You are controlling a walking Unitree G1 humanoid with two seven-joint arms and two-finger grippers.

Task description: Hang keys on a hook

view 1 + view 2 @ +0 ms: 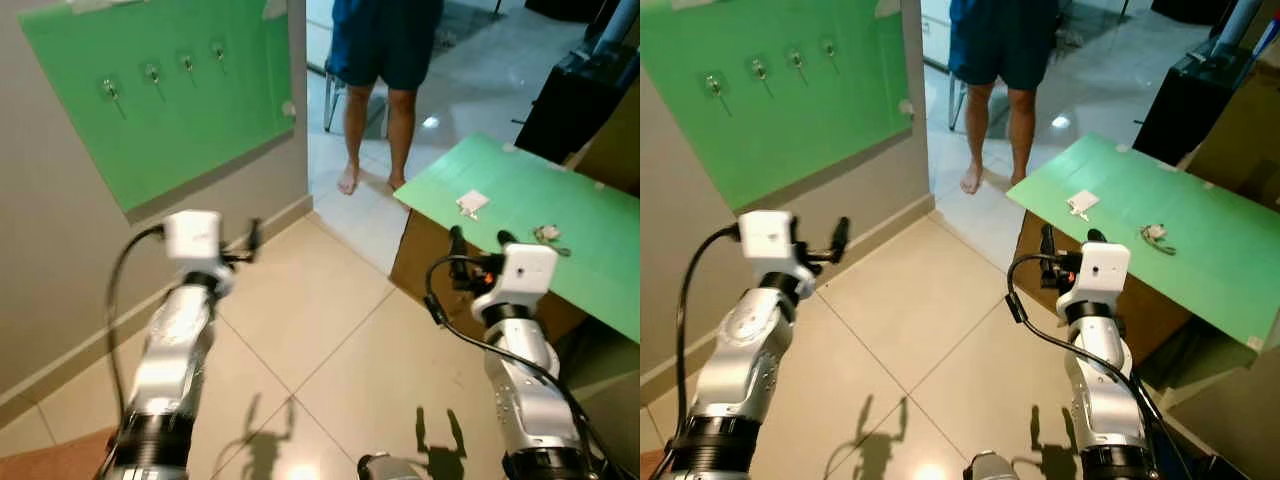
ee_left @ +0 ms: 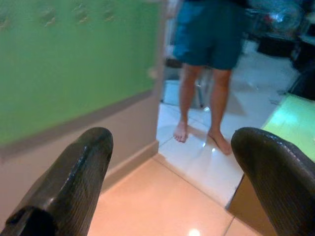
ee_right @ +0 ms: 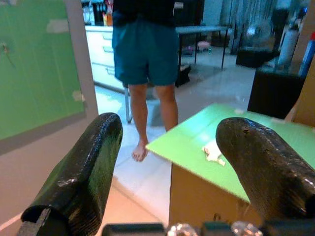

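Keys (image 1: 547, 235) lie on the green table (image 1: 590, 260), small, light, likely jangly, best pinched by the ring; left tool (image 2: 172, 182) and right tool (image 3: 170, 167) are open, empty.

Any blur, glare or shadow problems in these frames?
Left wrist view: soft all over, hooks on the green board smeared. Right wrist view: sharper, background hazy. Eye views: fairly crisp, keys small; ceiling-light glare on floor tiles, both arms' shadows beside it.
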